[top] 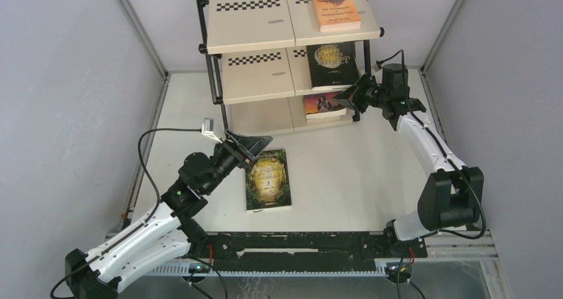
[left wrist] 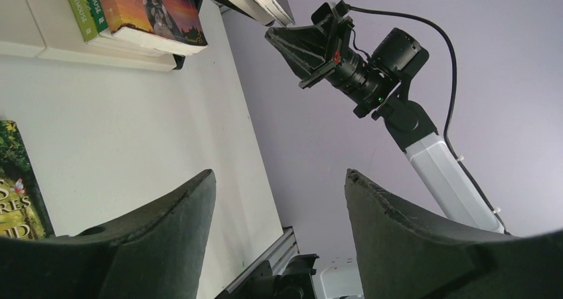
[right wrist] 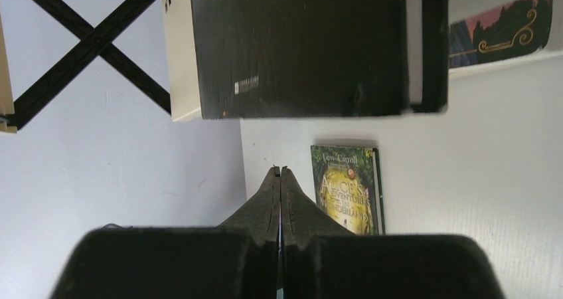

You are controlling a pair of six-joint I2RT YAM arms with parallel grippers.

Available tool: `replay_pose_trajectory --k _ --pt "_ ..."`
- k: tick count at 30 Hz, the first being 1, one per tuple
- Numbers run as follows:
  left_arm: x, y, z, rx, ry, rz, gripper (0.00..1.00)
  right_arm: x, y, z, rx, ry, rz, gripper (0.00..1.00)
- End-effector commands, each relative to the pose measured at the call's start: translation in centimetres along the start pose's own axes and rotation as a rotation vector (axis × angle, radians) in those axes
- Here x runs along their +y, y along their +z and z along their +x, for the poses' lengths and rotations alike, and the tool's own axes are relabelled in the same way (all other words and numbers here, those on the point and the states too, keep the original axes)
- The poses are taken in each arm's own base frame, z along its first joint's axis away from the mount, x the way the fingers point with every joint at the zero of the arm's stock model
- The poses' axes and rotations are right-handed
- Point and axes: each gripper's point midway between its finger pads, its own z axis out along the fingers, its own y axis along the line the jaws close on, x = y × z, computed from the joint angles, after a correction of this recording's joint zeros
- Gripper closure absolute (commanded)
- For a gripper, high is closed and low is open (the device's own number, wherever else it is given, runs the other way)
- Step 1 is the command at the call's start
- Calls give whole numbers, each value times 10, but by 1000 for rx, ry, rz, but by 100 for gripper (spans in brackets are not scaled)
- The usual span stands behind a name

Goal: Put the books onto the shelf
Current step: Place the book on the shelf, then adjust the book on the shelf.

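Observation:
The shelf (top: 252, 20) stands at the back of the table. An orange book (top: 335, 8) lies on its top tier, a black book (top: 330, 65) on the middle tier, and a small stack (top: 324, 106) on the bottom tier. A green book (top: 268, 179) lies flat on the table. My left gripper (top: 260, 143) hovers open high above the green book's upper left corner, with nothing between its fingers (left wrist: 166, 226). My right gripper (top: 340, 96) is shut and empty, beside the shelf's right end under the black book (right wrist: 299, 46). The right wrist view shows the green book (right wrist: 345, 189) beyond the gripper (right wrist: 279, 169).
Grey walls close in the table on the left, back and right. The shelf's black frame post (top: 216, 80) stands just behind the left gripper. A black rail (top: 299, 242) runs along the near edge between the arm bases. The right arm (left wrist: 425, 153) shows in the left wrist view.

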Motion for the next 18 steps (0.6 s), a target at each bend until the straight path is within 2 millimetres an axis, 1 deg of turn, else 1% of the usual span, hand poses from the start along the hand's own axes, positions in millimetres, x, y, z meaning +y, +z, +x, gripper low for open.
replay_pose_trajectory --k 1,6,18 --pt "5 -1 0 -5 21 -8 24 25 1 -22 -66 -76 -51 100" --pt "7 1 0 -1 29 -16 24 29 6 -28 -76 -92 -54 100" --pt "10 6 0 -5 29 -25 24 26 13 -38 -79 -96 -47 100"
